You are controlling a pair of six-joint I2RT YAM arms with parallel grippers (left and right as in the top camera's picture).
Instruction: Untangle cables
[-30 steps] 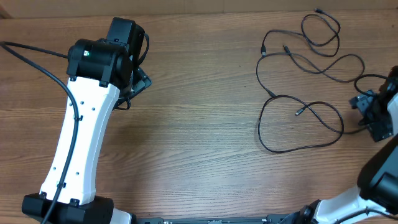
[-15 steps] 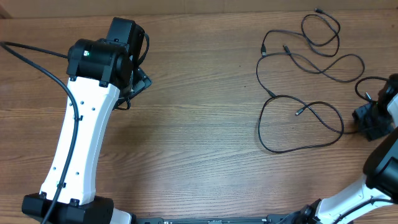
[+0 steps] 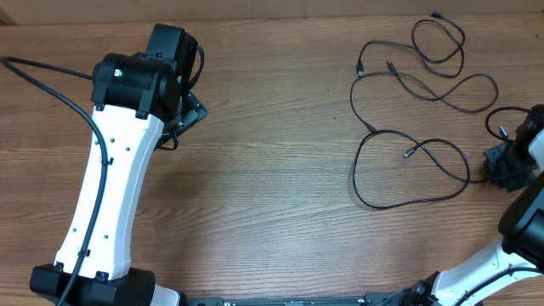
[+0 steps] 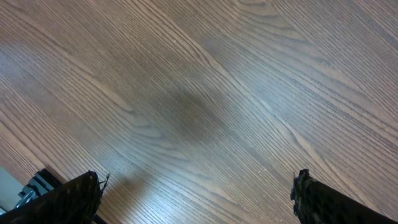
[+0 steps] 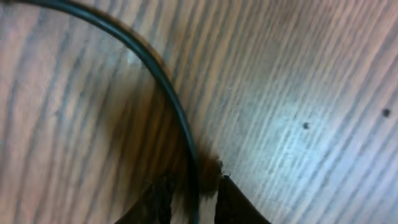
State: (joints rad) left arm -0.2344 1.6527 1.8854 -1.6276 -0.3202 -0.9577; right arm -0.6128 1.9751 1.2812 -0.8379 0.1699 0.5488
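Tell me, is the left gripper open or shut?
Open. The left gripper shows its fingertips far apart, only wooden table between them.

No legible text or labels, it seems.

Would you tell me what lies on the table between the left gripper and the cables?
Nothing does. In the overhead view, only bare wooden table stretches from the left gripper across to the cables.

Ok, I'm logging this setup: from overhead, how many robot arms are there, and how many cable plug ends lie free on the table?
Robot arms (left arm, right arm): 2
Free plug ends: 5
Total: 7
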